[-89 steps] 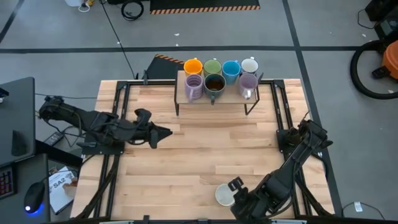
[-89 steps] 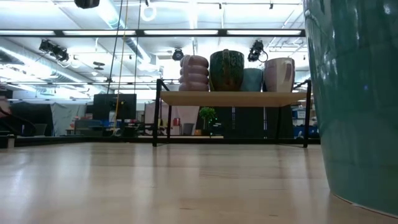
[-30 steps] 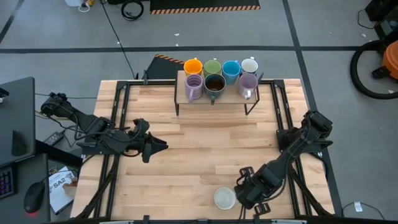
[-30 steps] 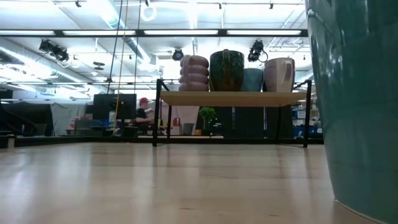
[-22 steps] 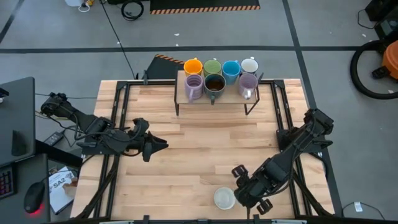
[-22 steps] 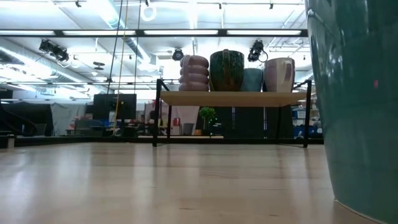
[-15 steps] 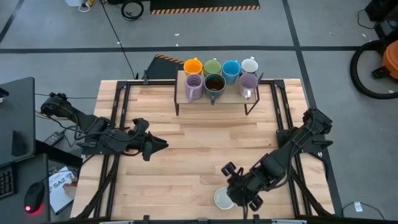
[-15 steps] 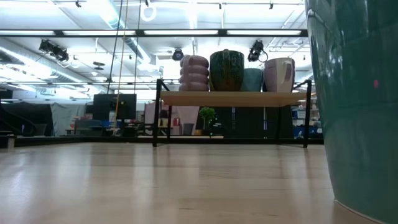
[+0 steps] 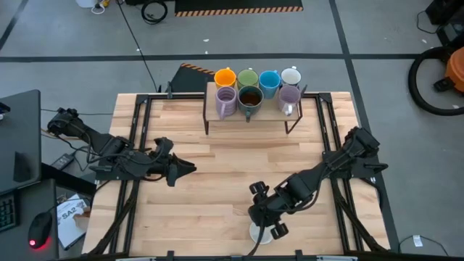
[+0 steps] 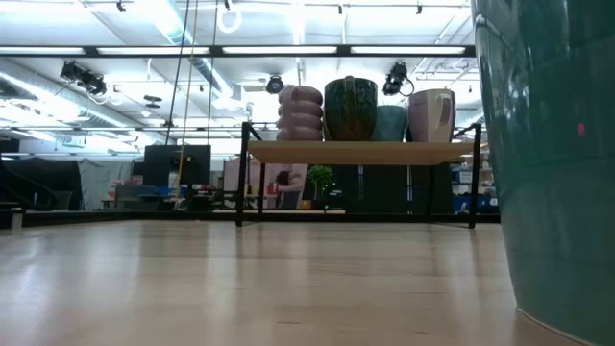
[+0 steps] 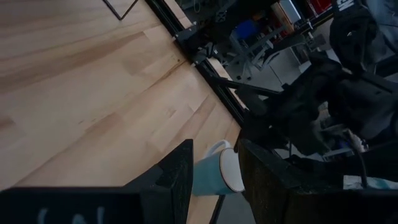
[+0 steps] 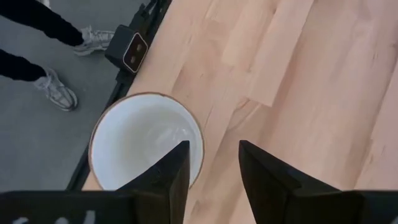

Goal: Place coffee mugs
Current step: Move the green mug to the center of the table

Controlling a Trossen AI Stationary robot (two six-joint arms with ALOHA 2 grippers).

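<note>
I have the right gripper [image 9: 262,220] over the teal mug [image 11: 214,172], which stands upright with its white inside showing at the worktop's [image 9: 217,174] near edge. Its fingers [image 12: 171,171] stand apart, straddling the rim and holding nothing. The left gripper [image 9: 181,167] hangs over the worktop's left side, fingers parted and empty. Seven mugs [image 9: 249,96] sit on the shelf [image 9: 210,109] at the far edge.

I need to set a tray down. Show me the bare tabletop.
Free: the wood between the shelf rack, the left end effector and the right end effector. Crowded: the rack top, seven mugs packed together; the near edge, where the teal mug stands under the right end effector.
</note>
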